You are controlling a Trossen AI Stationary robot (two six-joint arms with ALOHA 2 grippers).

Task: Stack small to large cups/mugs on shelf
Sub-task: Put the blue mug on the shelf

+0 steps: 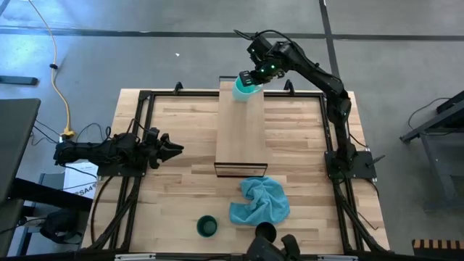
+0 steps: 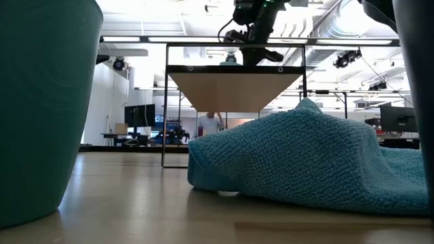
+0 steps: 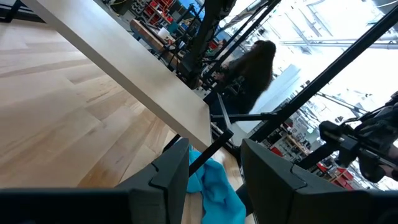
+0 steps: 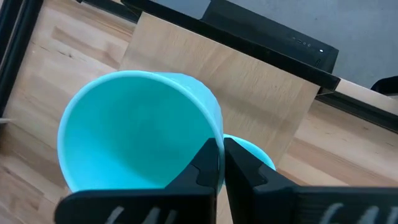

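A light turquoise mug [image 1: 244, 89] is over the far end of the shelf [image 1: 241, 134], a pale board raised on a dark frame. My right gripper [image 4: 221, 155] comes down from the far right and is shut on it. Whether the mug's base touches the shelf cannot be told. A dark green cup [image 1: 206, 226] and a black cup [image 1: 265, 232] stand upright on the tabletop near its front edge. My left gripper [image 1: 177, 150] waits open and level at the table's left side, pointing toward the shelf and touching nothing. My right gripper pinches the mug's wall at the rim [image 4: 217, 132], one finger inside the mug and one outside, close beside the handle [image 4: 255, 152]. The fingers slant down from the far right side. The mug sits open end up over the shelf's far end.
A crumpled blue cloth [image 1: 259, 201] lies on the tabletop in front of the shelf's near end, between the shelf and the two cups. Dark frame rails [image 1: 145, 98] run round the table's edges. A person [image 3: 252, 68] shows in the room beyond the table.
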